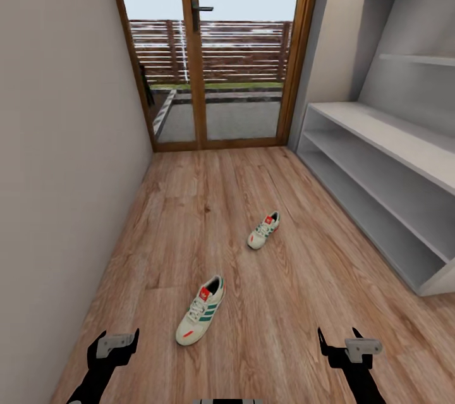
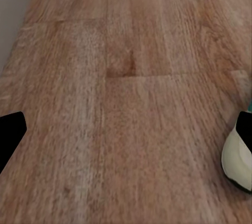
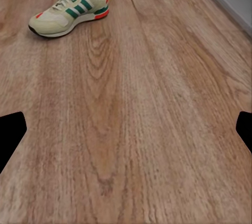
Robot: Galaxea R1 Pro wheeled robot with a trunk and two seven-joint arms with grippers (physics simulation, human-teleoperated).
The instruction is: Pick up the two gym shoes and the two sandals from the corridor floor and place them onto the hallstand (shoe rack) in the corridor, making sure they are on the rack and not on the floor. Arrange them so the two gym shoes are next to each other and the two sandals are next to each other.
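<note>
While both arms are hanging low over the corridor floor [image 1: 265, 189], the left gripper [image 1: 117, 342] and the right gripper [image 1: 341, 341] are sitting wide open, and neither one is holding anything.

One gym shoe [image 1: 201, 310] is lying on the floor between the two grippers, a bit ahead of them and closer to the left gripper. Its toe is pointing back toward the robot. In the left wrist view its pale toe [image 2: 237, 156] is peeking in at the edge, just beside one dark fingertip.

The other gym shoe [image 1: 264, 230] is lying farther ahead, well apart from both grippers. The right wrist view is showing one shoe [image 3: 70, 6] on its sole, far past the open fingers.

The hallstand [image 1: 379, 189] is standing along the wall on the right gripper's side, with its shelves open. A plain wall [image 1: 57, 170] is running close along the left gripper's side. A glass door [image 1: 208, 50] is closing off the far end. Bare floor is lying between the shoes and the rack.
</note>
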